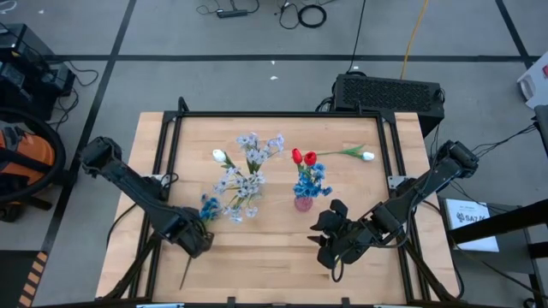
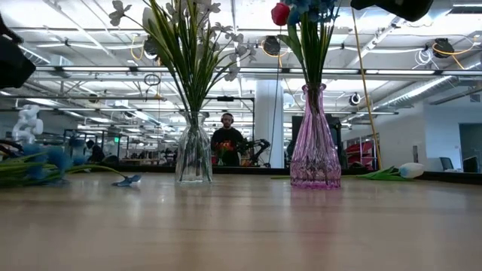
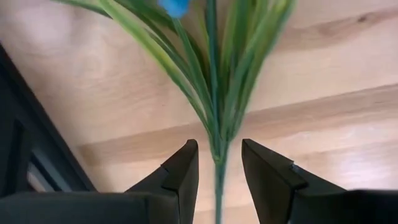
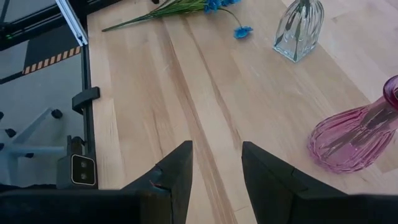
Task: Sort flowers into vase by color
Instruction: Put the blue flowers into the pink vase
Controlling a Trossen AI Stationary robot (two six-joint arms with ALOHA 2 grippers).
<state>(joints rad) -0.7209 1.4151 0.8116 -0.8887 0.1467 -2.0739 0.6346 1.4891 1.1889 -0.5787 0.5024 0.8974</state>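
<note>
Both of my arms reach in from the left and right sides of the overhead frame. My left claw (image 1: 199, 241) sits low left on the worktop (image 1: 274, 257), over the green stem of a blue spray (image 1: 208, 208) lying flat. My right claw (image 1: 336, 248) hovers low right, empty. At frame centre, the clear vase (image 1: 242, 208) carries pale lavender-white sprays and a white tulip, and the pink vase (image 1: 303, 204) just right of it holds red tulips and blue clusters. One white tulip (image 1: 366, 156) lies loose at upper right. Black frame rails (image 1: 274, 114) edge the worktop, and the lower middle is bare wood with room to swing.

At table height, the clear vase (image 2: 193, 154) stands left of centre and the pink vase (image 2: 314, 143) right of centre, both upright and well apart. The blue spray (image 2: 45, 169) lies at far left, the white tulip (image 2: 412, 170) at far right. A person stands in the room behind.

From my left wrist, my left claw (image 3: 219, 171) stands part open, the stem (image 3: 219, 180) running between my fingers (image 3: 183, 171); whether they touch it I cannot tell. I judge the spray light, springy and slick plastic, best pinched on the bare stem below the leaves.

From my right wrist, my right claw (image 4: 216, 168) is apart and holds nothing, over bare wood. The pink vase (image 4: 357, 140) shows at the right edge, the clear vase (image 4: 299, 28) at upper right, the blue spray (image 4: 186, 7) along the top. The worktop's edge and rail (image 4: 71, 25) run down the left side.
</note>
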